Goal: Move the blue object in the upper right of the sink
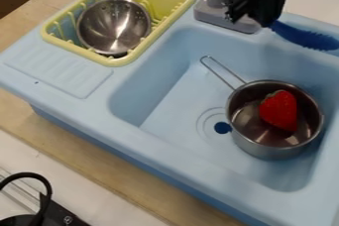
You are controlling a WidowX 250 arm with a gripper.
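Observation:
The black gripper (pixel 267 21) hangs at the top right, beside the grey faucet base, over the back rim of the light-blue sink (pixel 165 96). It is shut on one end of the blue object (pixel 305 37), which is long and brush-like with a bumpy edge. From the gripper the blue object points right and slightly down, across the sink's upper right rim. I cannot tell how high above the rim it is. The black gripper covers its held end.
In the basin's right half, a metal saucepan (pixel 268 145) holds a red strawberry (pixel 279 110). A yellow rack (pixel 49 37) with a metal bowl (pixel 114 26) stands upper left. The grey faucet (pixel 225 18) is left of the gripper.

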